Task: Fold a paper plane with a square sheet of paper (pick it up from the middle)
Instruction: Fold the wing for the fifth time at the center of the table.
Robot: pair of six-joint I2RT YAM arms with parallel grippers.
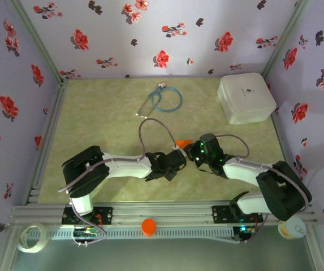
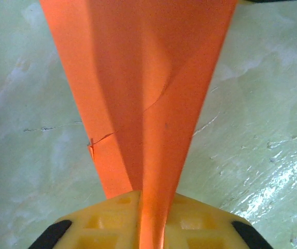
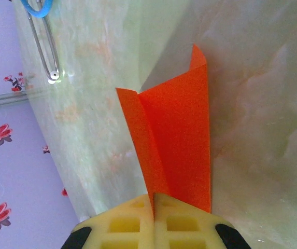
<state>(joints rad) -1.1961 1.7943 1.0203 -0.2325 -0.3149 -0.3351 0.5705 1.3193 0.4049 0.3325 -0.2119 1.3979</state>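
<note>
Top view: mid-table, between both arms, a corner of the sheet of paper [image 1: 184,141] showed. Left wrist: the left gripper [image 2: 147,218] pinched the creased sheet. Right wrist: the right gripper [image 3: 153,212] clamped a folded edge; judged partly folded, no dart yet

Orange paper plane [image 2: 148,104] — folded, creased, tapering to a wedge — pinched at 2 ends.

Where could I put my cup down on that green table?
The far left of the green marbled tabletop, between the wall and the blue-tubed stethoscope, is bare; so is the patch between the white rounded box and the right arm. The middle is crowded: the left gripper and right gripper pinch the folded bright orange paper.
</note>
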